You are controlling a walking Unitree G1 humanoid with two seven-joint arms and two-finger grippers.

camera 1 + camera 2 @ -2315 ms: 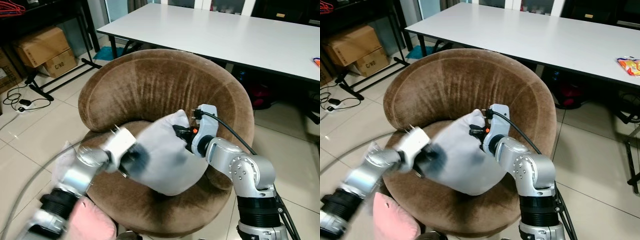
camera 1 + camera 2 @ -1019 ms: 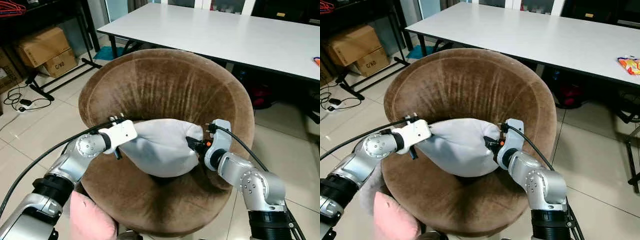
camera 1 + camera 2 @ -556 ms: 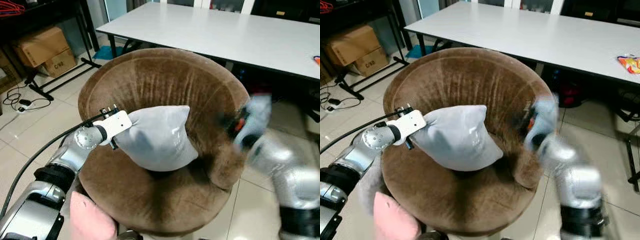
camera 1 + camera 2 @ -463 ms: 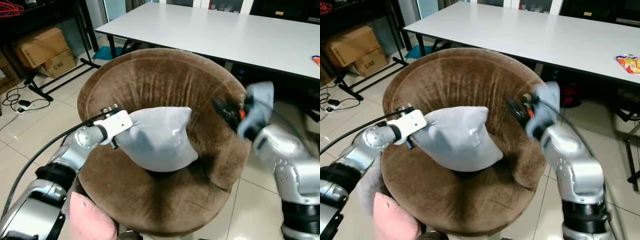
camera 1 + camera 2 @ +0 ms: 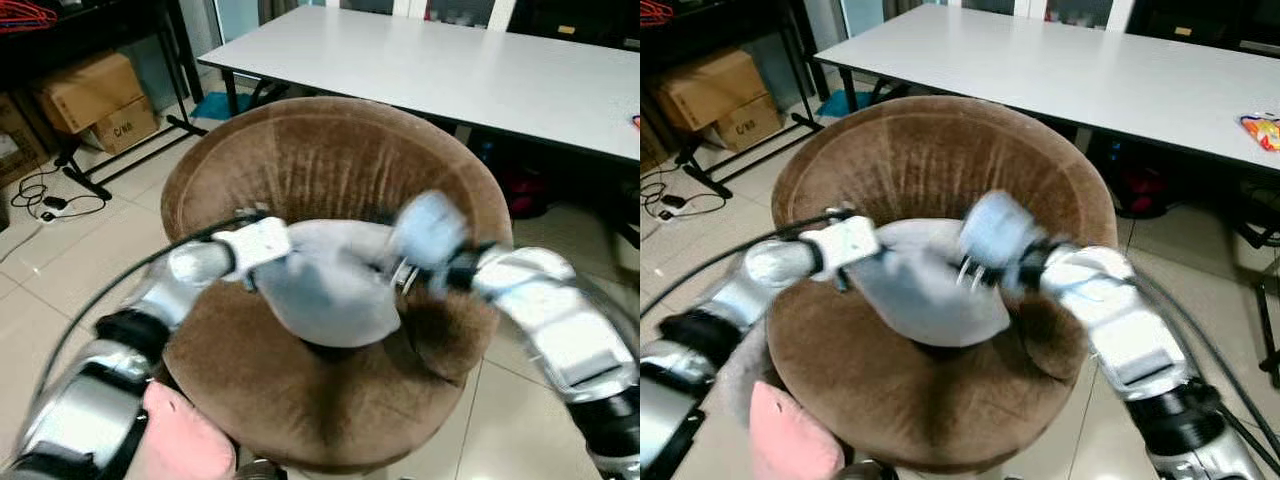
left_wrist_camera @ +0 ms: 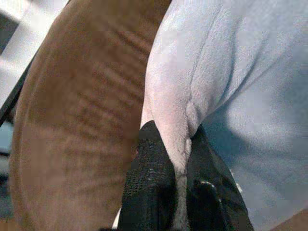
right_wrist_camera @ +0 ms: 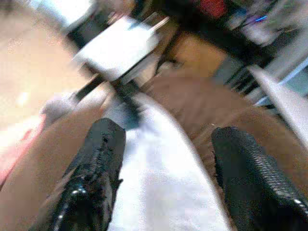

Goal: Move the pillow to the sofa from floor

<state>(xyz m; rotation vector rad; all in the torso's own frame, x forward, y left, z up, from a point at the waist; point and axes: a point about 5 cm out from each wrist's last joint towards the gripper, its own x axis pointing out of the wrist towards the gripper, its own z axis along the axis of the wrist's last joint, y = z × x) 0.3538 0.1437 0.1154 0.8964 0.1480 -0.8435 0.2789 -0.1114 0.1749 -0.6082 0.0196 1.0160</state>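
A grey pillow (image 5: 325,290) lies on the seat of the round brown sofa chair (image 5: 330,160). My left gripper (image 6: 175,139) is shut on the pillow's left corner, a fold of the fabric pinched between its black fingers (image 6: 149,187). It reaches in from the left in the eye views, where it shows as my left gripper (image 5: 262,268). My right gripper (image 7: 168,132) is open and hovers just over the pillow's right part, blurred by motion. In the left eye view that right gripper (image 5: 400,272) sits at the pillow's upper right.
A pink pillow (image 5: 185,445) lies on the tiled floor at the lower left, by the chair's front. A long white table (image 5: 450,70) stands behind the chair. Cardboard boxes (image 5: 85,90) and cables (image 5: 50,200) are at the far left.
My right gripper let go of the pillow's right corner, swung out to the right, and has now come back over the pillow. The left gripper has kept its hold.
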